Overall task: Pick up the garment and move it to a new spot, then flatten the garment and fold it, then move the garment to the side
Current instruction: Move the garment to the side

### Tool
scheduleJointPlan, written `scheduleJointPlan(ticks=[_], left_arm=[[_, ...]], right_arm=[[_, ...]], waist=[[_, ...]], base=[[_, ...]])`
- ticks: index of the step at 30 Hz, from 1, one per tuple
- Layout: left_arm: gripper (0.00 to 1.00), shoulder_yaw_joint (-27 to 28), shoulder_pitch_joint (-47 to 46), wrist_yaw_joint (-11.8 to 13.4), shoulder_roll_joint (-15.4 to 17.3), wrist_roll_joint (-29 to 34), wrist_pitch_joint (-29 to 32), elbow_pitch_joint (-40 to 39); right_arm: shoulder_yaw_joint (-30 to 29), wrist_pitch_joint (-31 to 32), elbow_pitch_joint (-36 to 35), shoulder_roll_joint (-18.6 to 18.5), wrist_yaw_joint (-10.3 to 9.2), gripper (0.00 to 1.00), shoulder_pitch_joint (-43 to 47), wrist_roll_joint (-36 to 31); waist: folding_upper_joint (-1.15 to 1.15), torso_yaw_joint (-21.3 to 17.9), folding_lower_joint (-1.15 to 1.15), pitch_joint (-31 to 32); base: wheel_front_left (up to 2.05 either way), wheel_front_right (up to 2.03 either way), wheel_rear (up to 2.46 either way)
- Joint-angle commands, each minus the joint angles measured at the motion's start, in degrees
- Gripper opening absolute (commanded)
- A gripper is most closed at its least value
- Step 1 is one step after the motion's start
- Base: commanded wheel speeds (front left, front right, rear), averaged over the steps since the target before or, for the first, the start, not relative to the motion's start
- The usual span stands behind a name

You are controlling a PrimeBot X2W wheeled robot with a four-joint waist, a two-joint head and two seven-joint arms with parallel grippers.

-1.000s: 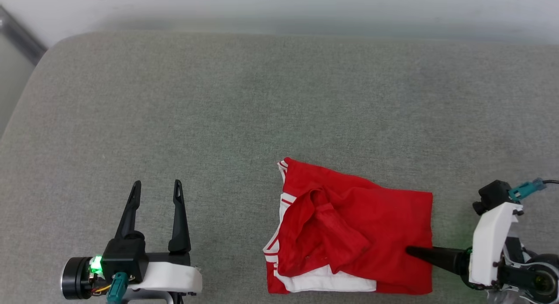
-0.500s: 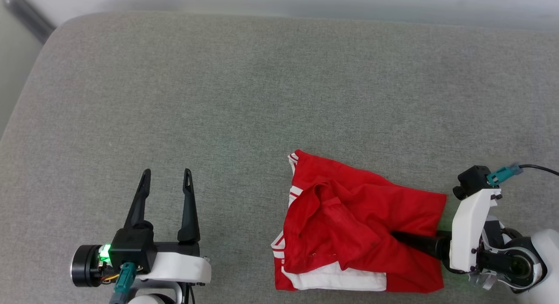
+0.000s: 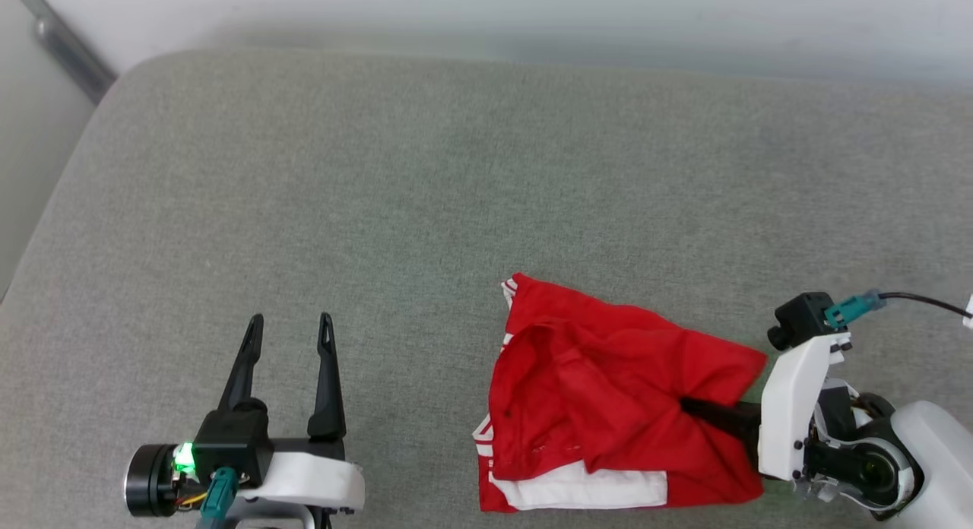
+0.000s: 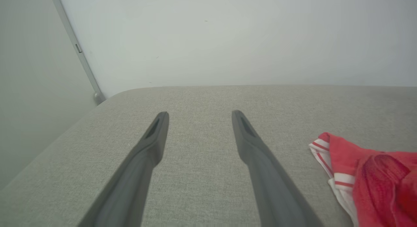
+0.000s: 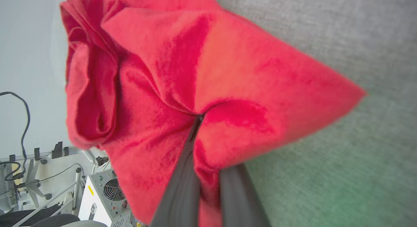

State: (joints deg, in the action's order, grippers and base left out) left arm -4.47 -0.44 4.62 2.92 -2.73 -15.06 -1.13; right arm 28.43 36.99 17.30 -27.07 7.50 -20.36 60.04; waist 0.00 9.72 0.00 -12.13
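Grey fabric table [image 3: 380,172]; garment [image 3: 608,392] bunched near right. Right tool [image 3: 693,407] pinching its right edge, cloth tented; left tool [image 3: 291,320] spread, idle. Soft, light (limp): grip hem corners.

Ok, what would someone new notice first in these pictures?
The bright red garment, bunched on the grey cushion toward the lower right of the head view. The right gripper is pinching its right edge, while the left gripper sits open at lower left, apart from the cloth.
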Motion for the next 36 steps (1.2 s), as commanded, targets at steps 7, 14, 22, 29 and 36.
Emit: scheduleJointPlan(ticks=[7,14,22,29,36], left_arm=[[1.0,1.6,3.0,0.2,-0.1,-0.2,-0.1,-0.6],[1.0,3.6,3.6,0.3,0.0,-0.4,-0.1,-2.7],[1.0,5.5,-0.2,-0.8,0.5,1.5,-0.1,-5.2],[1.0,6.1,-4.2,-1.6,1.6,2.4,-0.1,-6.9],[1.0,5.6,-7.2,-1.9,2.4,3.1,-0.1,-9.5]], right_arm=[[4.4,-2.7,-6.7,-6.4,-0.03,0.0,-4.6,-0.5],[6.8,-2.1,-14.8,-16.9,-0.03,0.0,-10.6,-3.0],[6.5,-4.2,-13.5,-26.6,-0.03,0.0,-16.9,-10.3],[6.3,-6.2,-5.3,-30.9,-0.03,0.0,-22.1,-15.5],[5.4,-9.5,4.1,-30.3,-0.04,0.0,-26.5,-18.4]], waist=[[0.0,-4.4,0.0,4.5],[0.0,-13.4,0.0,2.6],[0.0,-20.0,0.0,-4.4],[0.0,-21.8,0.0,-10.5],[0.0,-21.4,0.0,-16.4]], base=[[0.0,0.0,0.0],[0.0,0.0,0.0],[0.0,0.0,0.0],[0.0,0.0,0.0],[0.0,0.0,0.0]])
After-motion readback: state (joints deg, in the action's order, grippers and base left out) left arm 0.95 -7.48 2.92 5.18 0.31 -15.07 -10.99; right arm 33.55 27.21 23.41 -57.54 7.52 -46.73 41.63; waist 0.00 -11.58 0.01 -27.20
